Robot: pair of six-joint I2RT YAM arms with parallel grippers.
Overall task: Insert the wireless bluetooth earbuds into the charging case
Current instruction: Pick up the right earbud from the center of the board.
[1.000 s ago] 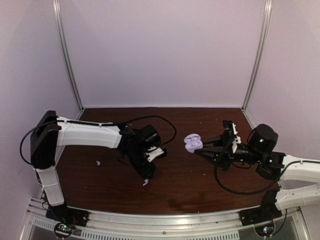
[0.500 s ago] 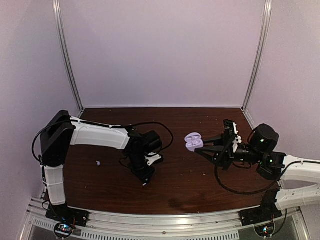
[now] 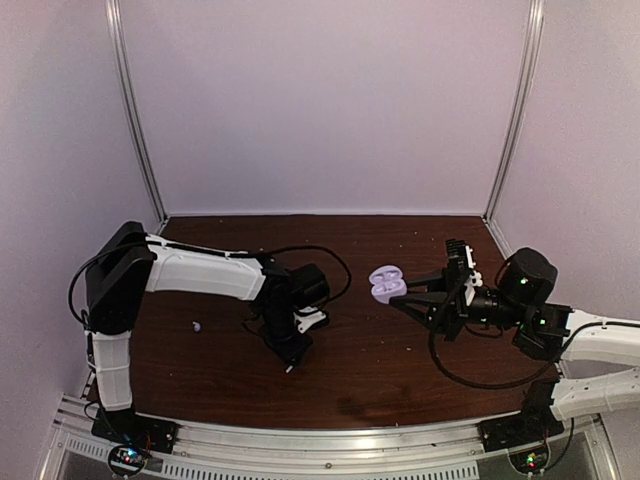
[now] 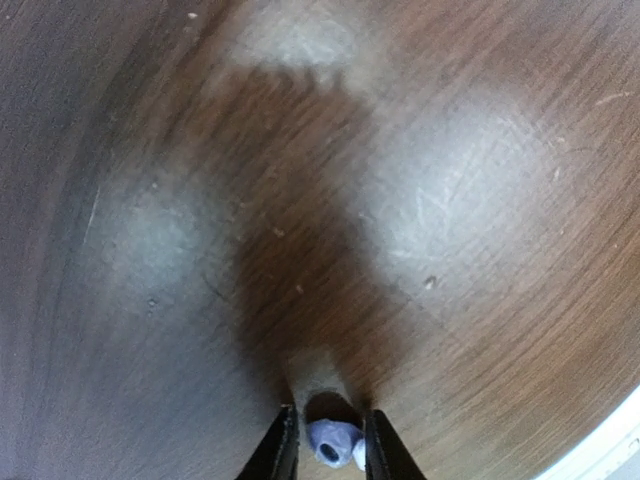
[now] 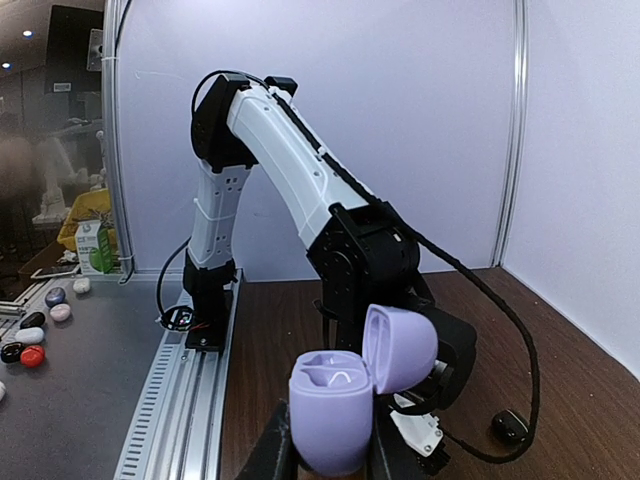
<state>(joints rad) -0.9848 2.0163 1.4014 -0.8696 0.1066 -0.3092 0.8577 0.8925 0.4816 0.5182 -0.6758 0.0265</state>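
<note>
One pale earbud (image 4: 335, 443) lies on the brown table between the tips of my left gripper (image 4: 329, 452), which points straight down at it (image 3: 290, 366). The jaws stand narrow around it, with a thin gap still showing on its left side. Farther left on the table lies the other earbud (image 3: 197, 326). The lavender charging case (image 5: 330, 410) is held upright above the table, my right gripper (image 5: 330, 445) shut on its lower half. Its lid (image 5: 398, 348) hangs open toward the back. From above, the case (image 3: 384, 284) sits at centre right.
The left arm's wrist and black cable (image 5: 470, 300) fill the space just left of the case. A small black oval object (image 5: 508, 427) shows by the left arm. The aluminium rail (image 3: 330, 440) runs along the near edge, and metal posts (image 3: 135, 120) stand at the back corners.
The left gripper has come down over the earbud on the table and its jaws have narrowed around it. The right arm and the case have not moved.
</note>
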